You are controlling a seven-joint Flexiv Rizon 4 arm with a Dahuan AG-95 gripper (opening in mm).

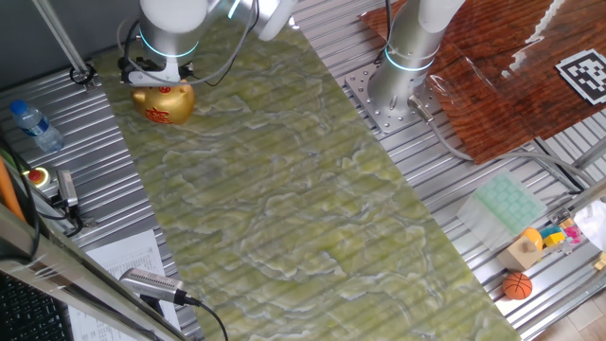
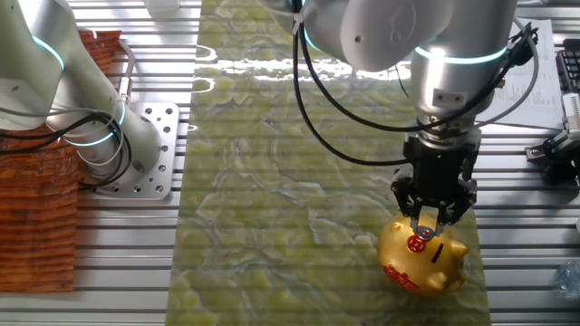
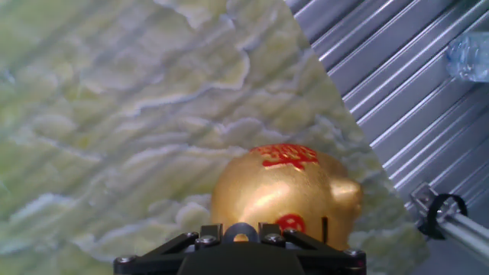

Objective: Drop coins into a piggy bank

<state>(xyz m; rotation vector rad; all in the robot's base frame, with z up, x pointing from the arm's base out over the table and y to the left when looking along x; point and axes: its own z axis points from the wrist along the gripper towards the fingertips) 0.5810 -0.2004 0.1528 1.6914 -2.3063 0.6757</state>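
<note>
Hovering directly over the gold piggy bank (image 2: 422, 259), gripper (image 2: 426, 226) pointing down at a slant, fingertips sitting close together just above the pig's back. Pinching a small dark round coin (image 3: 240, 232) between the fingertips, as seen at the bottom edge of the hand view; fingers nearly closed on it. Resting right below the gripper, piggy bank standing on the green marbled mat (image 1: 284, 189) near its edge, red markings showing on its side and top, dark slot (image 2: 438, 254) lying just beside the fingertips. Lying beyond the mat, on the grooved metal table (image 1: 104, 142), clear water bottle (image 1: 36, 126) well apart from the gripper. Sitting far from the gripper at the opposite corner of the table, small orange basketball (image 1: 517, 285) beside a cluster of toy blocks (image 1: 535, 244). Standing well apart from the gripper, second silver arm base (image 1: 402, 71) bolted beside the mat.
</note>
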